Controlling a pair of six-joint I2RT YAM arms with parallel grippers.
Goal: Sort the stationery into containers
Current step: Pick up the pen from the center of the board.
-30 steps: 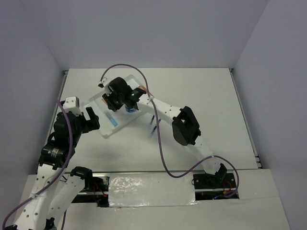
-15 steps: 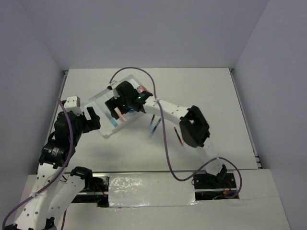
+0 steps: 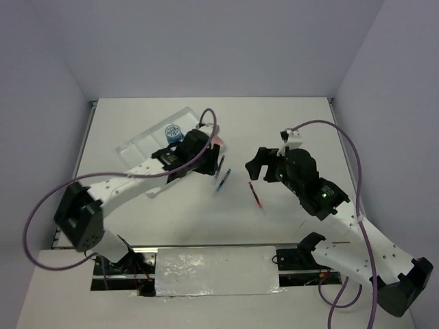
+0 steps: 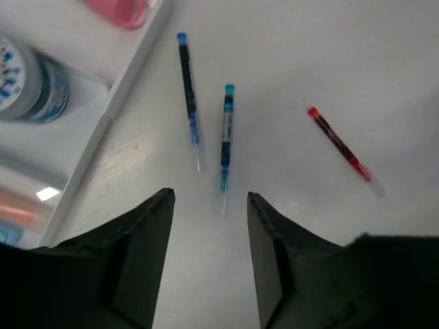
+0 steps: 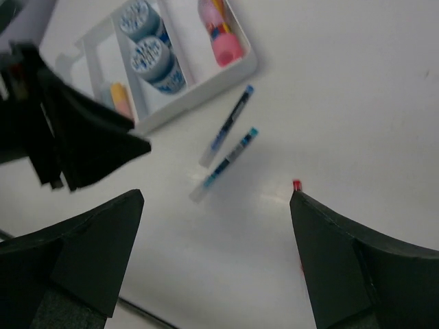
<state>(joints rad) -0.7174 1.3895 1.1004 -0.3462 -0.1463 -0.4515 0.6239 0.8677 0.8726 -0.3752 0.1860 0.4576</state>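
Two thin blue pens (image 4: 188, 96) (image 4: 226, 140) lie side by side on the table just right of the white tray (image 4: 110, 103); a red pen (image 4: 339, 147) lies further right. My left gripper (image 4: 209, 199) hovers open over the table just short of the blue pens' tips, nothing between its fingers. My right gripper (image 5: 216, 199) is wide open and empty above the table, the red pen's cap (image 5: 297, 184) at its right fingertip. In the tray sit two blue tubs (image 5: 137, 20) (image 5: 154, 62), a pink tube (image 5: 226, 44) and an orange-yellow marker (image 5: 120, 96).
The tray (image 3: 140, 147) lies slanted at the table's left-centre, with the left arm (image 3: 130, 181) stretched along its near side. The blue pens (image 3: 221, 171) and red pen (image 3: 256, 195) lie between the two grippers. The right arm's purple cable (image 3: 343, 147) loops overhead.
My right gripper opened over the tray, left the orange-yellow marker there, and pulled back to the right. My left arm swung from the far left across to the blue pens, its jaws narrowing somewhat.
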